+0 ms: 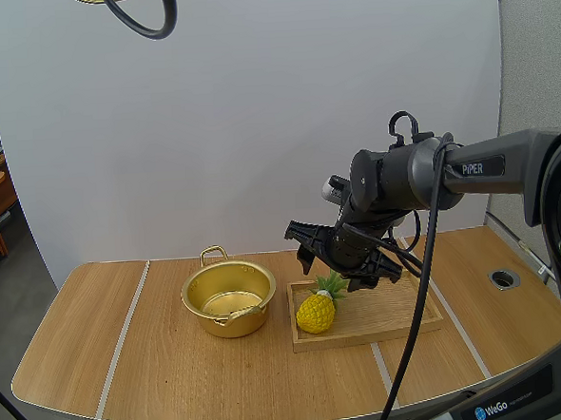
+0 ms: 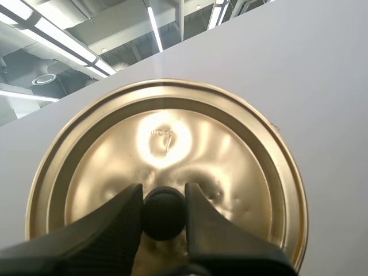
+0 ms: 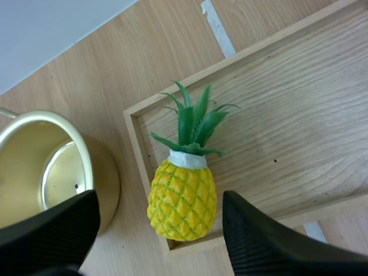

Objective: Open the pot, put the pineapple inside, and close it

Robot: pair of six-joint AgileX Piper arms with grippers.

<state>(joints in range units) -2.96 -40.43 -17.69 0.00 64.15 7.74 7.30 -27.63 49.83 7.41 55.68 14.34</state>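
Right tool point(image 3: 161, 200): mine, fingers spread wide, empty, hanging over the pineapple point(image 3: 183, 195), which lies straight below between them.
Pineapple: lying in the wooden tray point(image 1: 401, 309), at the corner nearest the pot point(image 1: 229, 297). Its long axis runs crown-away, so my fingers straddle its girth.
Pot: open, on the desk point(image 1: 127, 353), just beside the tray, nothing between.
Left tool point(image 2: 164, 208): pinching the knob point(image 2: 163, 223) of the lid point(image 2: 167, 144), held high, well clear.

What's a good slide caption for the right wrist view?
Open right gripper above the pineapple on the wooden tray, beside the open pot.
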